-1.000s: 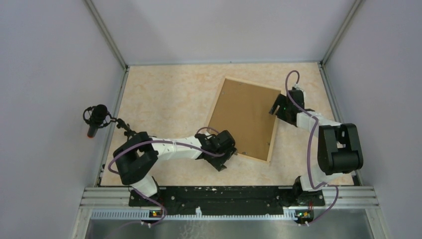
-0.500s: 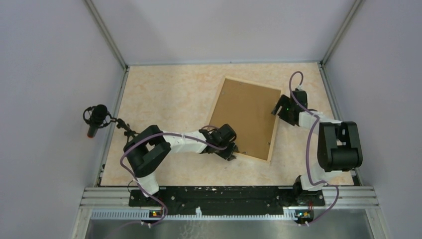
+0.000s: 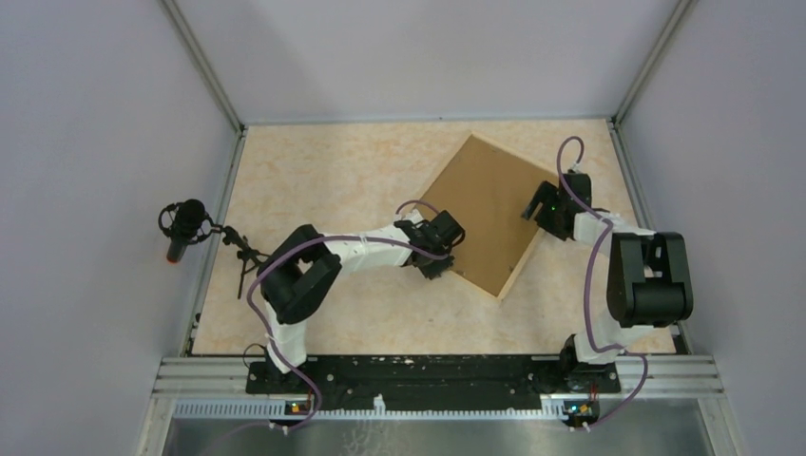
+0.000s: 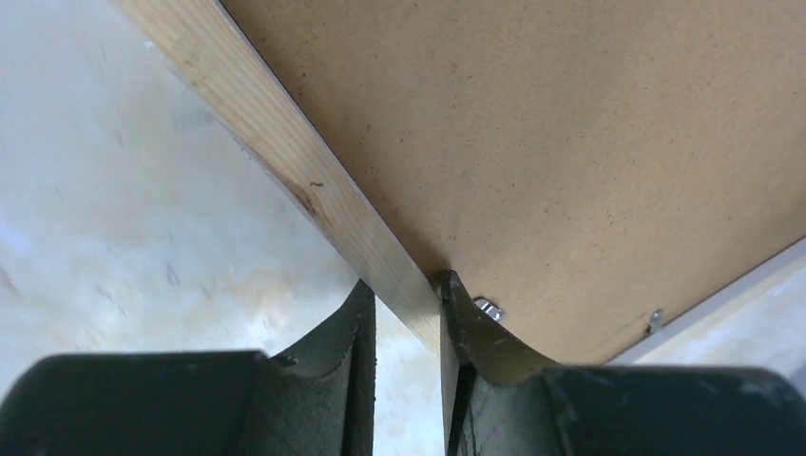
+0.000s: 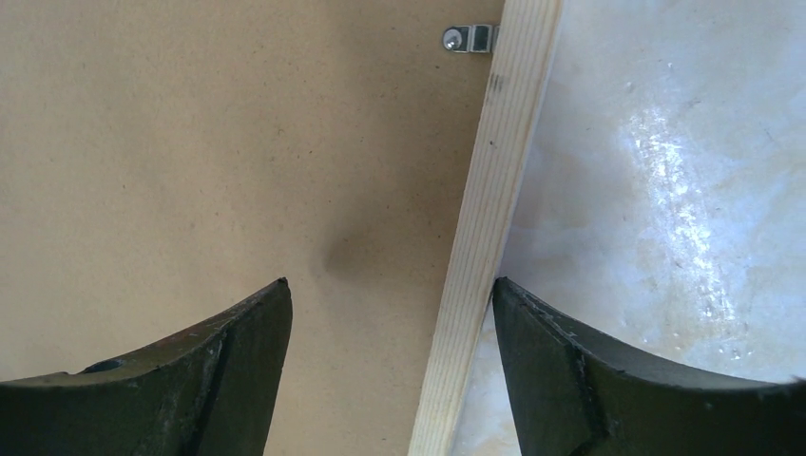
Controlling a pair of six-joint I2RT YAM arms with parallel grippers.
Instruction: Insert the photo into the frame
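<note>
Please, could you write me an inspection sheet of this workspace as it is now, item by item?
Surface: beige marbled table, no spills seen.
Job's things: frame back side up, turned askew; brown backing board sits in it under metal clips; photo not seen.
Clutter: nothing seen.
Grippers: left pincer closed on the frame's near-left strip; right pincer open over the right strip.
Cables: purple cables loop along both arms.
Surroundings: pale walls, metal corner posts, microphone at the left edge.
</note>
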